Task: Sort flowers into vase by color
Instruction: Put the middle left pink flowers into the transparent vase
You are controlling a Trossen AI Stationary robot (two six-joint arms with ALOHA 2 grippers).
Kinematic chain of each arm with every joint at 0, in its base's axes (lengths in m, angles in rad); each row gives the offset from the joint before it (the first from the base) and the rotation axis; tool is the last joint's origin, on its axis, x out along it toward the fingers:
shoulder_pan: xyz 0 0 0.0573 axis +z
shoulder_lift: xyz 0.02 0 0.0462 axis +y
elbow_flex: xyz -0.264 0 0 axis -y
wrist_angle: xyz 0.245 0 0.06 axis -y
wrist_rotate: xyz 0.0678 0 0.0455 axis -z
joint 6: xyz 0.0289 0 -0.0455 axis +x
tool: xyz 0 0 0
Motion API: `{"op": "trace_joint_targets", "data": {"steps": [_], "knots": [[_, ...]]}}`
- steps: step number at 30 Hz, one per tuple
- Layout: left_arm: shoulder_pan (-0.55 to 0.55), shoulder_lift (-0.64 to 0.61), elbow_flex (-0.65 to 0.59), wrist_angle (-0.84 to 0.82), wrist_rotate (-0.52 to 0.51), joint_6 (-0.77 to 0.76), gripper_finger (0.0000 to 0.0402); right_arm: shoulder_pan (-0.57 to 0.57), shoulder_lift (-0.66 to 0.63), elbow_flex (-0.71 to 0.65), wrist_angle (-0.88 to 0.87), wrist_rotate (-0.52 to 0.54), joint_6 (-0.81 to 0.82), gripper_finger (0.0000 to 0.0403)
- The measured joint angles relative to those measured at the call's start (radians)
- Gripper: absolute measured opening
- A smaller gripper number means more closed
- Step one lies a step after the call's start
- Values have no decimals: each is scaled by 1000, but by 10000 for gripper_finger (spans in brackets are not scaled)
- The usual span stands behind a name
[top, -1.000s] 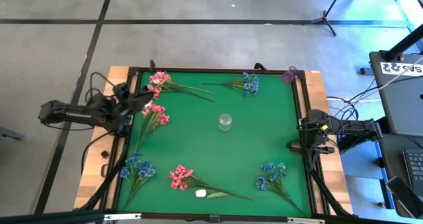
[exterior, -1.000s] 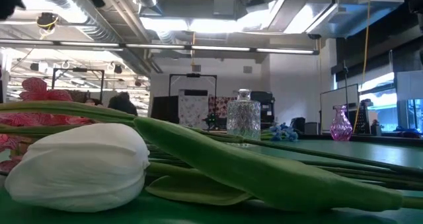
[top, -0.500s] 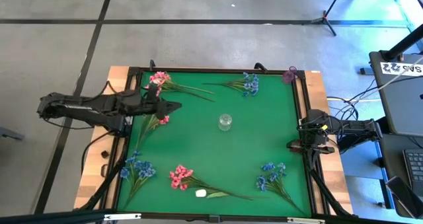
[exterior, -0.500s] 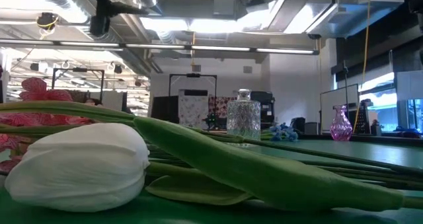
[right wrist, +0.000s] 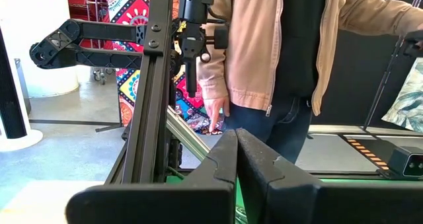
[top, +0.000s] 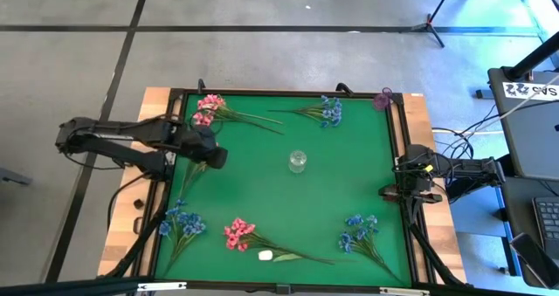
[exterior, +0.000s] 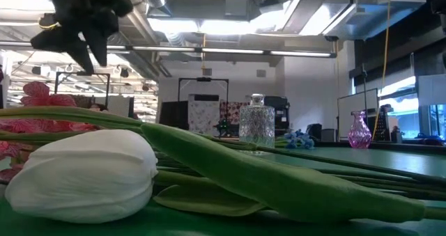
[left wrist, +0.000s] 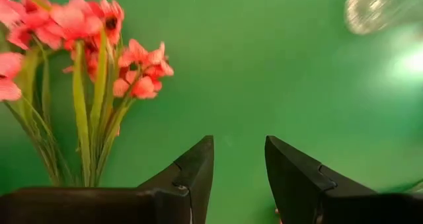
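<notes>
At the near edge of the green felt worktop (top: 262, 191), about 6 o'clock, lies a white tulip bud with a broad green leaf (exterior: 83, 173), touching a pink-bloomed sprig with thin green stems (top: 238, 233). Blue-bloomed sprigs lie at 7 o'clock (top: 182, 223) and 5 o'clock (top: 358, 230).

Near the centre stands a small clear glass vase (top: 298, 161); it holds no flowers.

At 9 o'clock the left gripper (top: 213, 156) hovers above a second pink sprig (left wrist: 99, 52), its dark fingers (left wrist: 192, 171) spread apart with only bare green between them, gripping nothing. The blooms lie just beside the fingers, not between them.

At 3 o'clock the right gripper (top: 400, 184) rests at the worktop's edge, its fingers (right wrist: 221, 161) pressed together and empty; a person in a tan jacket (right wrist: 264, 39) stands beyond it.

Along the far edge lie a third pink sprig (top: 210, 108) at 11 o'clock and a blue sprig (top: 327, 111) at 1 o'clock, with a small purple glass vase (top: 383, 99) in the 2 o'clock corner.
</notes>
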Motion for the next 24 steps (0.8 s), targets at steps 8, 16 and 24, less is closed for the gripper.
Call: {"op": "trace_joint_targets", "data": {"steps": [8, 16, 24], "knots": [[85, 135, 0, -86, 118, 80, 133, 0, 0, 0, 0, 0, 0, 8], [136, 186, 0, -129, 112, 146, 174, 0, 0, 0, 0, 0, 0, 8], [212, 208, -34, -215, 13, 116, 199, 0, 0, 0, 0, 0, 0, 8]]}}
